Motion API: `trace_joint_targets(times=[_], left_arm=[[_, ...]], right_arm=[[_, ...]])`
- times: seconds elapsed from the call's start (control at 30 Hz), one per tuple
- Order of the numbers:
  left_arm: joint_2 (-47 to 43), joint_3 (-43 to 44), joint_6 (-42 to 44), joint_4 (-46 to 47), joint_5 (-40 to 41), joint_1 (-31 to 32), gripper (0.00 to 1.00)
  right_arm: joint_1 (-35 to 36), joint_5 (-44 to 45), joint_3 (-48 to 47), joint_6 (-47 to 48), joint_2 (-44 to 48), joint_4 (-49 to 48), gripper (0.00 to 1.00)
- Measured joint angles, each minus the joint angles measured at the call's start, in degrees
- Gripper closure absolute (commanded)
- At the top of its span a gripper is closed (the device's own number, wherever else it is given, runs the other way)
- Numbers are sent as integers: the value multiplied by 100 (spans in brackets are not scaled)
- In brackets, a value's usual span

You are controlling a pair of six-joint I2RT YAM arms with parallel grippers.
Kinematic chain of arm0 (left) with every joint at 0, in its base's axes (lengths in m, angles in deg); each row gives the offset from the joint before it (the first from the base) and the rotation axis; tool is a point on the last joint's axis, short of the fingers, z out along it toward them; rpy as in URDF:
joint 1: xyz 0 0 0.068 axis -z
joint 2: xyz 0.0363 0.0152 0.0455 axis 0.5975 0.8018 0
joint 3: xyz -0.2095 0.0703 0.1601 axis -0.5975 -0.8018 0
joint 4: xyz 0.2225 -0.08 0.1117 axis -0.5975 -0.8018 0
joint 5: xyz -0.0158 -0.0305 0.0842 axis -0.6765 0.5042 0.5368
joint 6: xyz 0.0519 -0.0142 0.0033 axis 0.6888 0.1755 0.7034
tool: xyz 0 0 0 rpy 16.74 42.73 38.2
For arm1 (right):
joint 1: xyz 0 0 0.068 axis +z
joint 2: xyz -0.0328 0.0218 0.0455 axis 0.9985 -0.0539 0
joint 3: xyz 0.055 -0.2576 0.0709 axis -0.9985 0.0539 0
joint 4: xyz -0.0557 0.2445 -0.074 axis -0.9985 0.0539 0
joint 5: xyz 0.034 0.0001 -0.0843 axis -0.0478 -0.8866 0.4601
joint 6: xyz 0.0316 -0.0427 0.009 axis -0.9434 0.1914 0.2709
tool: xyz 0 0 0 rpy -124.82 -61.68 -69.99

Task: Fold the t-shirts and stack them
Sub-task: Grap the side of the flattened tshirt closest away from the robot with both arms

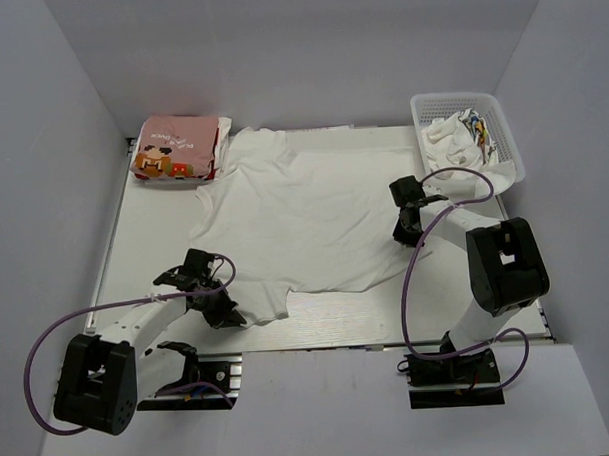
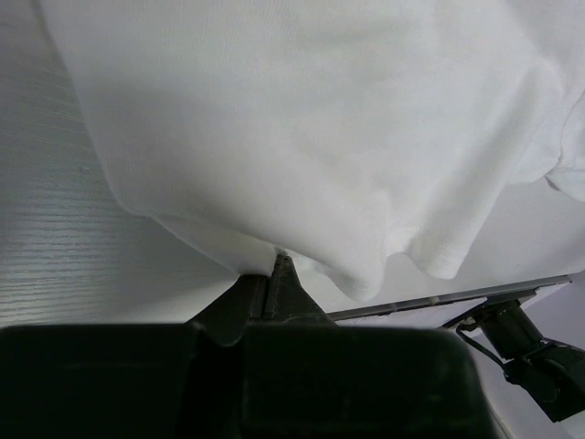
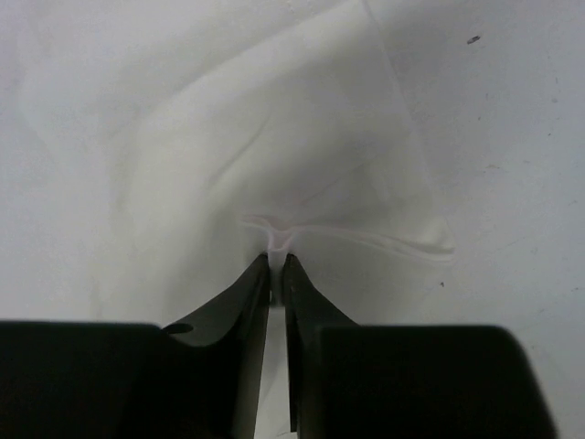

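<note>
"Any print you could read?"

"None. The pink t-shirt (image 1: 177, 147) lay folded at the far-left corner of the table (image 1: 145, 244), its lettering too small. My left gripper (image 2: 271, 270) pinched the near hem of the white t-shirt (image 1: 304, 218), spread mid-table; my right gripper (image 3: 276, 261) was nearly closed on a fold at its right edge."

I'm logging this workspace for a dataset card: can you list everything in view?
white t-shirt: one, white, spread out across the middle of the table
pink t-shirt: one, pink with an orange-brown print, folded, far left corner
basket: one, white lattice, far right corner
cloth: one bundle, white with coloured marks, crumpled inside the basket
table: one, pale, under everything
left arm: one, black and white, near left; jaws shut on the white t-shirt's near left edge
right arm: one, black and white, near right; jaws nearly shut on its right edge
</note>
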Motion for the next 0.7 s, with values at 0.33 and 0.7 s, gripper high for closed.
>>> trace_joint_targets(times=[0.33, 0.7], left_arm=[[-348, 33, 52, -282, 210, 0, 100], [-634, 382, 282, -459, 192, 0, 100]], right_arm=[[9, 232, 197, -127, 745, 448, 92], [9, 299, 1384, -269, 2299, 938, 99]])
